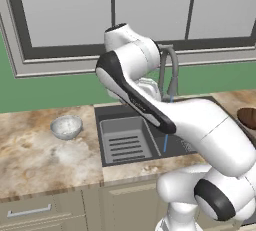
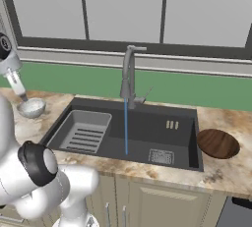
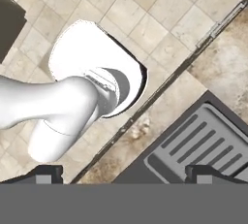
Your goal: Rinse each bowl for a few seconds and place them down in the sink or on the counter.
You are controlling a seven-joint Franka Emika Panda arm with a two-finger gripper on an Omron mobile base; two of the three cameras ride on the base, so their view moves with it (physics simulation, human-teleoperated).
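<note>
Two bowls sit apart: speckled bowl (image 1: 66,126) left of the sink (image 2: 147,137), brown bowl (image 2: 217,143) right; your gripper (image 3: 123,173) is spread wide

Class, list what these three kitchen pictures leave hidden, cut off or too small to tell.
- Sink: left base view, the arm covers its right half.
- Dark reddish-brown bowl: left base view, cut by the right edge.
- Speckled bowl: right base view, too small to see inside.
- Faucet: left base view, base behind the arm.

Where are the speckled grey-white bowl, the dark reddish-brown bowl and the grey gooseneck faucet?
speckled grey-white bowl (image 1: 66,126), left base view, inside.
dark reddish-brown bowl (image 2: 217,143), right base view, centre.
grey gooseneck faucet (image 2: 129,73), right base view, upright neck.
</note>
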